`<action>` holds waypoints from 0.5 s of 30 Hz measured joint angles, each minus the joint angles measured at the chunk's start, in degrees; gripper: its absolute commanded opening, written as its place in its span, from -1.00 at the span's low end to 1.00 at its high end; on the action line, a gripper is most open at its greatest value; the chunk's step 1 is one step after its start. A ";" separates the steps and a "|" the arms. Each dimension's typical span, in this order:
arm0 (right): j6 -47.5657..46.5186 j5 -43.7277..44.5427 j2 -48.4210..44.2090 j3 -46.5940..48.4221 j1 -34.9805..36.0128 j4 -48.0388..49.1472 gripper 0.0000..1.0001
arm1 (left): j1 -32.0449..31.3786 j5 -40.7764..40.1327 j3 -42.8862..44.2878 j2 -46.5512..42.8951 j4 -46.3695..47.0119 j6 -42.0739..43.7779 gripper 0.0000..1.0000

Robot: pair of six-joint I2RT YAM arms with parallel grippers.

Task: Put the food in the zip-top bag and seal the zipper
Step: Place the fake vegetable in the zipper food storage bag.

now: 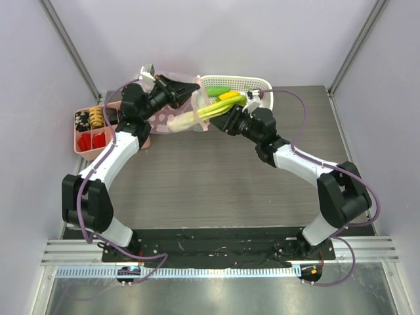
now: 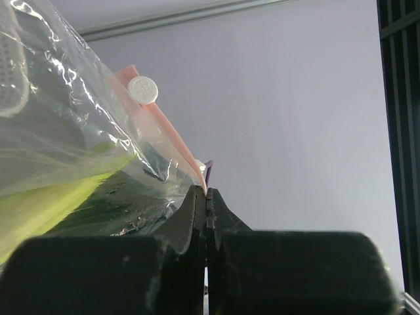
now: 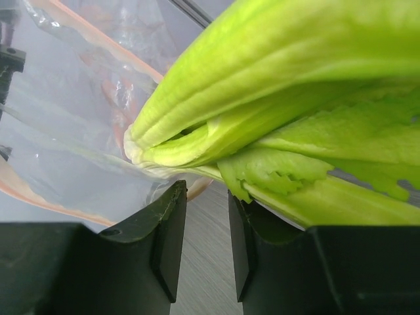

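A: Nearest to the lens on the left wrist: the dark fingers [image 2: 188,215] of the left gripper [image 2: 206,191], clenched flat together, no gap. Pinching the edge of the zip-top bag [image 2: 79,125], right at the zipper [image 2: 167,131].

B: Agreed. Visible only there as well: the slider [image 2: 143,88], small, white and round, higher up on the pink strip and apart from the fingertips. Behind the clear plastic, something yellow-green, blurred.

A: Much sharper from the right wrist: the leek [image 3: 275,98], pale end at the mouth of the bag, green leaves spreading toward the camera.

B: And the right gripper [image 3: 205,193]?

A: Released. Fingers partly apart, only the grey table [image 3: 205,269] between them. Placed just under the leek leaves; touching them or not, cannot tell.

B: From above, the wider layout, hidden from both wrist cameras: bag at the far side of the table, between the pink tray [image 1: 82,149] on the left and the white basket [image 1: 262,84] on the right. Leek lying across, white end inside the bag, green end toward the basket rim. More food, yellow and green pieces [image 1: 226,93], in the basket.

A: Not readable from above: how either pair of fingers stands, too small there.
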 measured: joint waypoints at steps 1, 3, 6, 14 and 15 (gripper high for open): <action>0.57 -0.15 0.46 0.00 0.00 0.55 -0.32 | 0.00 0.00 0.00 -0.13 -0.04 0.00 -1.00; 1.60 -0.74 1.36 0.20 -0.02 1.29 -0.53 | 0.00 0.02 0.00 -0.35 -0.07 0.00 -0.99; 2.82 -1.46 2.47 0.68 0.00 1.86 -0.82 | 0.00 0.02 -0.15 -0.59 -0.15 0.00 -0.99; 3.04 -2.49 2.56 0.92 -0.66 2.62 -0.98 | 0.00 0.02 -0.96 -1.22 -0.15 -0.02 -1.00; 2.97 -2.60 2.54 0.92 -0.81 2.60 -0.98 | 0.02 0.02 -1.20 -1.36 -0.20 -0.02 -0.99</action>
